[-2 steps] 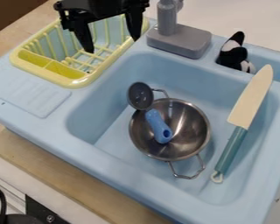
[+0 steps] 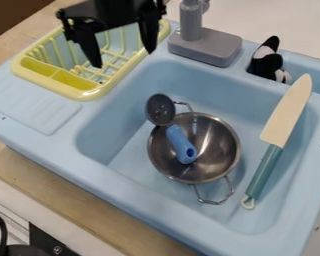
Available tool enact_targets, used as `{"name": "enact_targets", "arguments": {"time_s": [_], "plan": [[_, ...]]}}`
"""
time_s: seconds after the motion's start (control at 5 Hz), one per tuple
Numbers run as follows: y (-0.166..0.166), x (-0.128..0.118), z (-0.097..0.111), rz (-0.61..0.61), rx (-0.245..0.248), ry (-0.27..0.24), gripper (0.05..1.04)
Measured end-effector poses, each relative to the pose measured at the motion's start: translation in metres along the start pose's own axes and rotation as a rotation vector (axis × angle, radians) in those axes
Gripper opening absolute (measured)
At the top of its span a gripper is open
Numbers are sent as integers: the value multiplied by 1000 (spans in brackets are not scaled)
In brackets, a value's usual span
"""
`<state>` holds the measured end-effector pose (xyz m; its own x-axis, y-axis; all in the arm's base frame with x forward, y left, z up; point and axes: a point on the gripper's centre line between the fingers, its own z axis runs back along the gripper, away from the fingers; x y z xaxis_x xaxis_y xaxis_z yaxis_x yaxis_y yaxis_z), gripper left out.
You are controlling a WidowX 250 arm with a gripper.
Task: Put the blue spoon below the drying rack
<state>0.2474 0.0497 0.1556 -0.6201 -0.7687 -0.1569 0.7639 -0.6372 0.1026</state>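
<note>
Firstly, gripper (image 2: 124,58): fingers parted, nothing between them, over the drying rack (image 2: 88,94). Item, blue spoon (image 2: 181,145): handle inside the metal pot (image 2: 223,135), dark head at its rim. Step, as judged: grasp the blue handle. Method: fingers astride its narrow width, clear of the pot's wall; raise straight until the head clears. Destination, probably: drainboard (image 2: 36,107), between rack and the sink unit's (image 2: 69,150) edge opposite the faucet (image 2: 206,46).

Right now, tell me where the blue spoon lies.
In the camera view, the blue spoon lies in the sink, its handle inside the metal pot, left of the knife.
</note>
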Motion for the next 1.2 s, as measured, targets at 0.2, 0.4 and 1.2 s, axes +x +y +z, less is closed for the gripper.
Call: {"name": "enact_targets", "arguments": {"time_s": [0.2, 0.4, 1.2], "plan": [[3, 13, 4, -21, 0, 4, 997], [9, 32, -5, -17, 0, -30, 997], [14, 52, -50, -87, -41, -147, 997]]}}
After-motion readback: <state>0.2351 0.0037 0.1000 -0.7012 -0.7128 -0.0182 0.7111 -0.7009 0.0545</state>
